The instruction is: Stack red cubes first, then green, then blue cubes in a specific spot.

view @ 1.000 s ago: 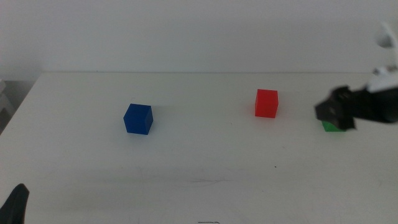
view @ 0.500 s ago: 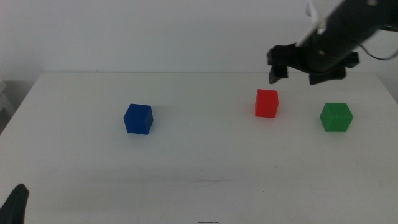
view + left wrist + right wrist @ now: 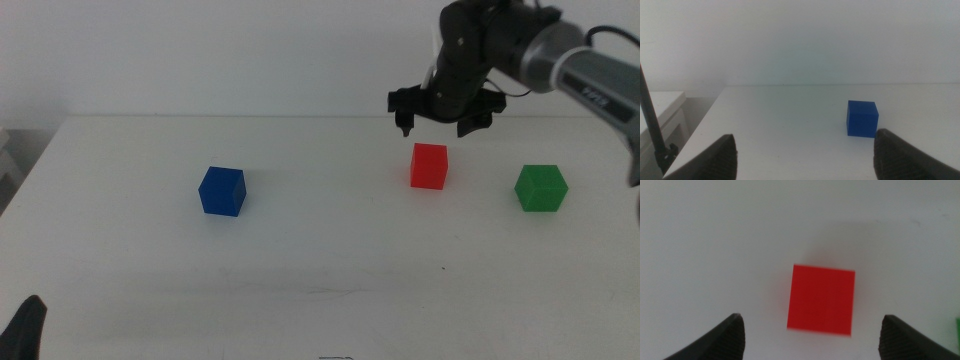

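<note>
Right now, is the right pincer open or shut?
Open: the right pincer hangs above the red cube, jaws spread wider than it.

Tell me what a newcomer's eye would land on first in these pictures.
The right tool draws the eye first: it hangs open right above the red cube, which sits centred between its jaws in the right wrist view. Next come the green cube to the red one's right and the blue cube far off to its left, all apart on the white table. The left tool waits open at the bottom-left corner.
</note>
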You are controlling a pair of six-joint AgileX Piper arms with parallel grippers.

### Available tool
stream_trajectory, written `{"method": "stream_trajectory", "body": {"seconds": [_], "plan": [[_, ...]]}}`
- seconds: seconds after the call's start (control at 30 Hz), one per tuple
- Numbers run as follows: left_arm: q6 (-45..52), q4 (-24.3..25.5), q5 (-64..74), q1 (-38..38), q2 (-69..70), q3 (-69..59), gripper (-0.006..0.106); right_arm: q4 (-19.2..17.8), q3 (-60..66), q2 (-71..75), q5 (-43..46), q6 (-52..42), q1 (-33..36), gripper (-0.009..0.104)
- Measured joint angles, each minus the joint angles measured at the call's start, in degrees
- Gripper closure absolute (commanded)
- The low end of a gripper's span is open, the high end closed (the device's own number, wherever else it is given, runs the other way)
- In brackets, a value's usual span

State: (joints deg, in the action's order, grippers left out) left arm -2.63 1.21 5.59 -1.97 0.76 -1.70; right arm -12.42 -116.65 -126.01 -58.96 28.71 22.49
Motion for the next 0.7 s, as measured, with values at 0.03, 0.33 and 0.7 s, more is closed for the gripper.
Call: {"method": "stream_trajectory", "body": {"seconds": [0.03,0.33,0.7], "plan": [[0.0,0.0,0.0,0.0,0.0,0.0,0.007,-0.31,-0.9,-1.21,0.0,0.0,0.0,0.004],[0.0,0.0,0.0,0.0,0.0,0.0,0.007,-3.29,-2.0,-5.87,1.0,2.81,-0.58,0.004],[0.0,0.0,-0.05,0.0,0.0,0.0,0.007,-3.52,-2.0,-8.45,3.8,2.99,-1.15,0.005]]}}
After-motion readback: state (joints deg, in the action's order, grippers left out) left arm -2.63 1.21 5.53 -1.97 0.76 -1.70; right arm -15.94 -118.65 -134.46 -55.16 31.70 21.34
